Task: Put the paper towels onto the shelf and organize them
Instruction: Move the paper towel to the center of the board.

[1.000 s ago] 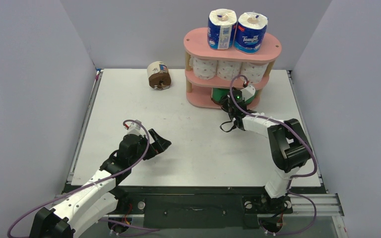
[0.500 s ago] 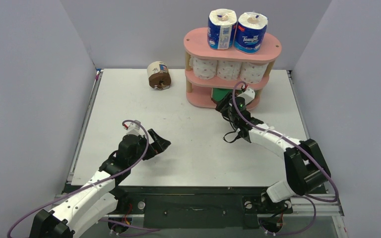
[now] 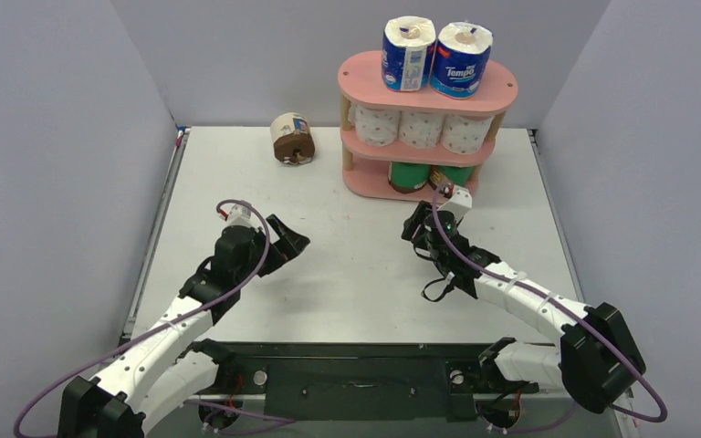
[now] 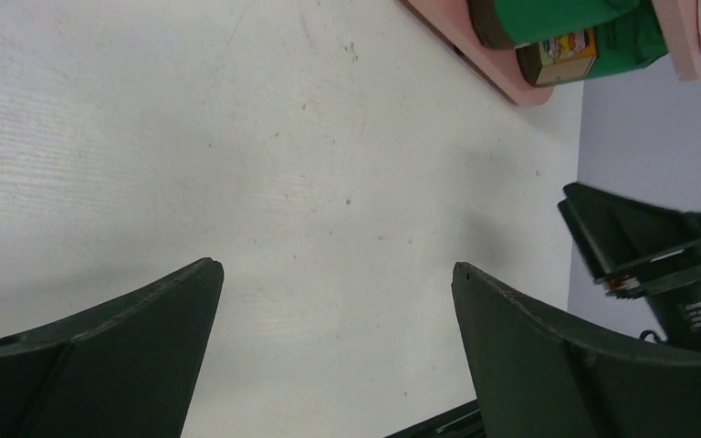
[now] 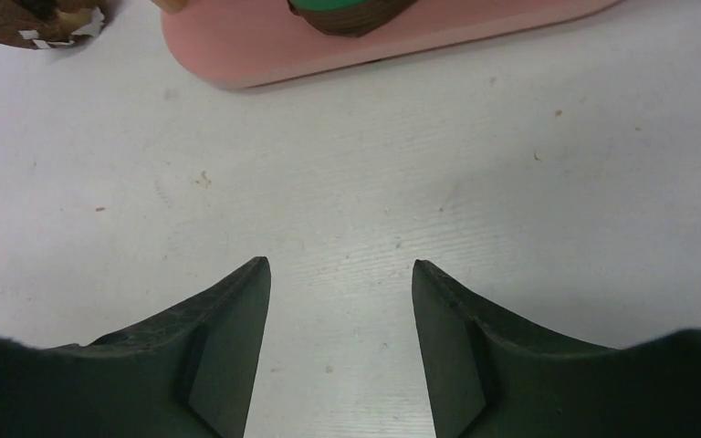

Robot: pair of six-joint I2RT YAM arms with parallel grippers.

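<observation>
The left hand (image 3: pixel 292 239), fingers wide apart and empty, is nearer than the half-open, empty right hand (image 3: pixel 415 226) to the last brown roll (image 3: pixel 292 139), lying on the desk (image 3: pixel 237 182) straight ahead beside the pink shelf (image 3: pixel 365 182), brown end facing us, back hidden.

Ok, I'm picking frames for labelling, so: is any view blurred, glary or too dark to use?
Top external: even light, no glare, sharp enough to read the print on the blue-wrapped roll. Left wrist: table grain crisp, the left tool dark and nearly featureless. Right wrist: equally sharp, only a soft shadow beside the shelf.
</observation>
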